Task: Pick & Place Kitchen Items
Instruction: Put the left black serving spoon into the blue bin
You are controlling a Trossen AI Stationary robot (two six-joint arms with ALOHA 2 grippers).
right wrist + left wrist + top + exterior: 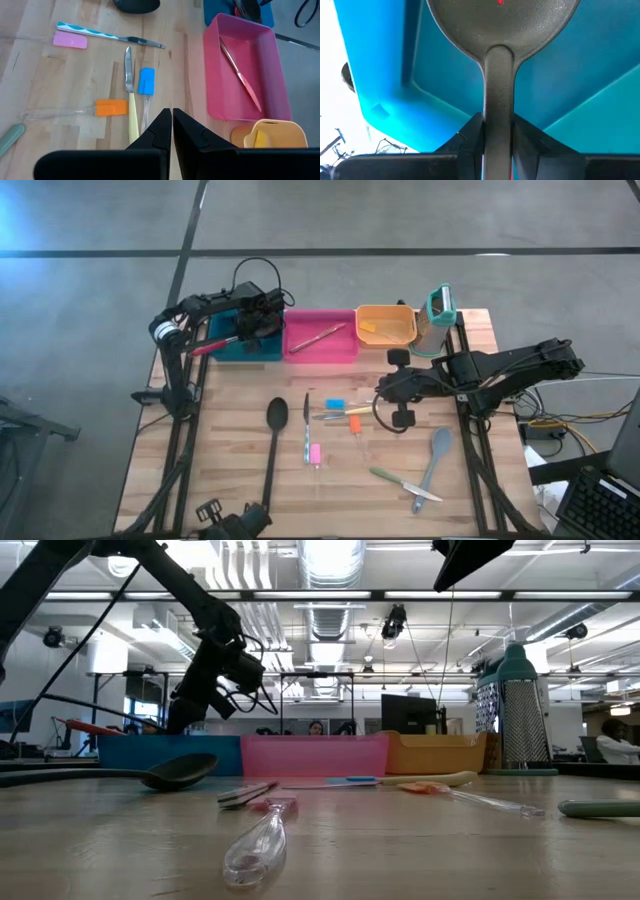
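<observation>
My left gripper [241,337] is over the teal bin [264,351] at the table's far left, shut on a long spoon [498,30]. The spoon is dark grey in the left wrist view and shows red in the high view [213,347]. My right gripper [386,394] is shut and empty, above the table beside a blue-headed spatula [146,81], a yellow-handled knife [132,107] and an orange-headed spatula [111,107]. A long black spoon [273,442], a teal-and-white-handled knife [312,444], a green-handled knife [400,483] and a grey spatula [435,460] lie flat on the table. My left gripper pinches the spoon's handle just behind the bowl [498,117] between its two fingers. The handle runs along the fingers, and the bowl sticks out ahead of the fingertips. The spoon is lifted, with its bowl over the inside of the teal bin [410,60].
A pink bin [320,348] holding one thin utensil [240,75] and an orange bin [386,325] holding yellow pieces stand in the far row beside the teal bin. An upright teal-and-white grater [438,313] stands at the far right. The table's near left is bare wood.
</observation>
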